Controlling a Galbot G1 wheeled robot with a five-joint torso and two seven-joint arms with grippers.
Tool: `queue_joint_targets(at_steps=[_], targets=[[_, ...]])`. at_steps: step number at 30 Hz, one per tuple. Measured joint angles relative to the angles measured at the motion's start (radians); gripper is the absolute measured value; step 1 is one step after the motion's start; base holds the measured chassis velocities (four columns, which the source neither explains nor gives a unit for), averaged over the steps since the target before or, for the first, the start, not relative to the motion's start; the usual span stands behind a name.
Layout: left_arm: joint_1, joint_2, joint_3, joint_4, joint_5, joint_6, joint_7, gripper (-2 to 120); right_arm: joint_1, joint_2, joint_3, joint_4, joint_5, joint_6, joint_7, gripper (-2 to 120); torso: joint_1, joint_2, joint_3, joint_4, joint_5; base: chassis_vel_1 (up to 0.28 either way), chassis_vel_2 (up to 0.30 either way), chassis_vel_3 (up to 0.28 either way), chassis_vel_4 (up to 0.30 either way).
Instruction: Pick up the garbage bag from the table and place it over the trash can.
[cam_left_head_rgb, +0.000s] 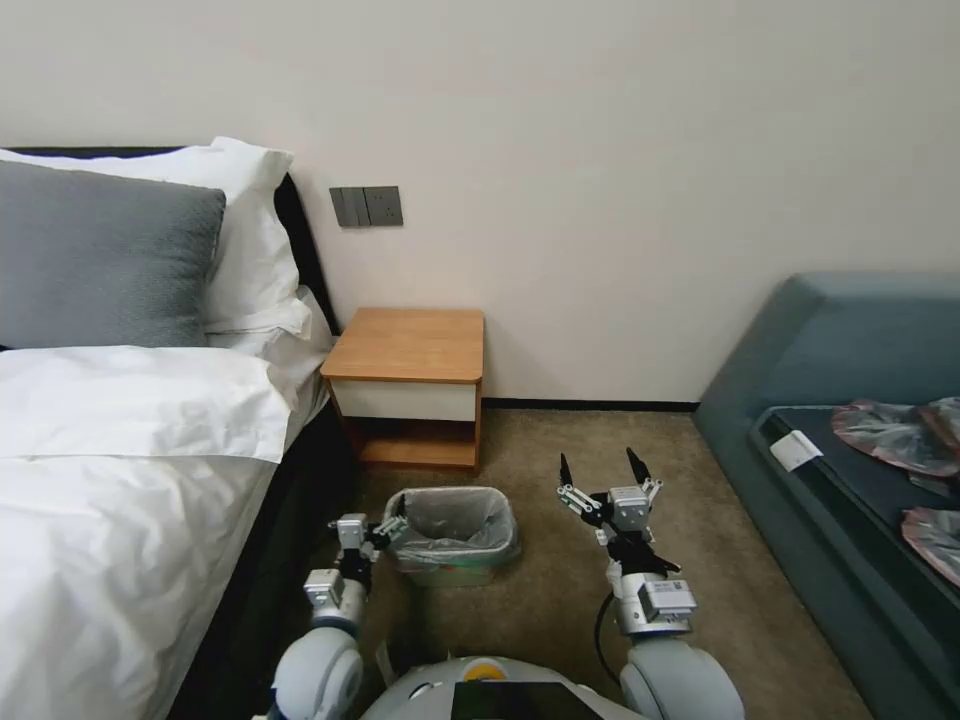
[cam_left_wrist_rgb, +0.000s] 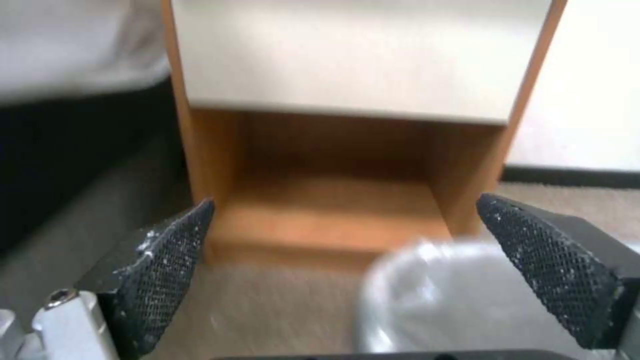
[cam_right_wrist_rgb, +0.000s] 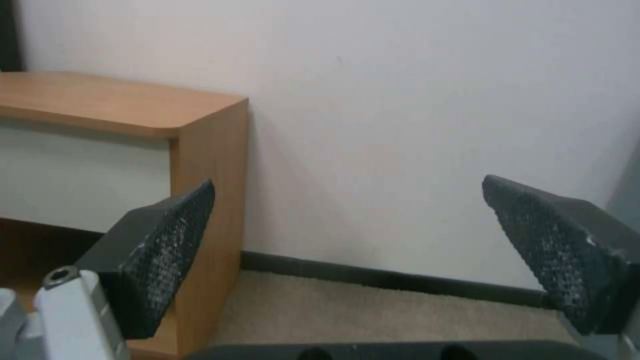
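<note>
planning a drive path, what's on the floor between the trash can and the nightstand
Bare beige carpet in the head view, from the bag-lined trash can up to the nightstand; the left wrist view agrees.

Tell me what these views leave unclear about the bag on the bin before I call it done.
- Head view: the left gripper covers the trash can corner nearest the bed, so the garbage bag fit there is hidden.
- Left wrist view: the bag is blurred and cut by the frame edge.
- Head view: the elastic rim is too small to trace.
</note>
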Motion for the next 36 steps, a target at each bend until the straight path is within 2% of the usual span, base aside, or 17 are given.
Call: queue_joint_targets(at_steps=[3,4,7,10,12,16,24,28,36], targets=[[0.017,0.007,-0.069,-0.001,0.049,-0.073,0.033,100,-0.003,0.006,0.017,-0.021,0.004,0.039,0.0,100,0.0,0.0,0.0,0.0,0.0001,0.0,0.0,0.0,0.0],[0.017,0.007,-0.069,-0.001,0.049,-0.073,0.033,100,-0.003,0.006,0.017,-0.021,0.004,0.039,0.0,100,0.0,0.0,0.0,0.0,0.0001,0.0,0.0,0.0,0.0],[0.039,0.009,-0.149,-0.017,0.075,-0.132,0.044,100,-0.009,0.029,0.043,-0.045,0.01,0.097,-0.001,100,0.0,0.0,0.0,0.0002,0.0002,0.0,0.0,0.0,0.0],[0.052,0.01,-0.174,-0.038,0.076,-0.155,0.046,100,-0.018,0.049,0.061,-0.047,0.018,0.117,0.001,100,0.0,0.0,0.0,0.0001,0.0002,0.0,0.0,0.0,0.0],[0.071,0.005,-0.185,-0.07,0.073,-0.174,0.087,100,-0.034,0.067,0.079,-0.046,0.023,0.136,-0.001,100,0.0,0.0,0.0,0.0,0.0002,0.0,0.0,0.0,0.0],[0.09,-0.003,-0.193,-0.101,0.064,-0.188,0.133,100,-0.058,0.081,0.103,-0.03,0.033,0.145,-0.035,100,0.0,0.0,0.0,0.0,0.0002,0.0,0.0,0.0,0.0],[0.137,-0.035,-0.212,-0.205,0.038,-0.198,0.202,100,-0.175,0.1,0.254,0.044,0.142,0.168,-0.232,100,0.0,0.0,0.0,-0.0002,0.0003,0.0,0.0,0.0,0.0],[0.165,-0.068,-0.211,-0.256,0.066,-0.172,0.219,100,-0.188,0.146,0.271,0.053,0.146,0.184,-0.269,100,0.0,0.0,0.0,-0.0002,0.0004,0.0,0.0,0.0,0.0],[0.213,-0.106,-0.206,-0.277,0.112,-0.175,0.223,100,-0.182,0.162,0.282,0.053,0.136,0.187,-0.256,100,0.0,0.0,0.0,0.0001,0.0003,0.0,0.0,0.0,0.0]])
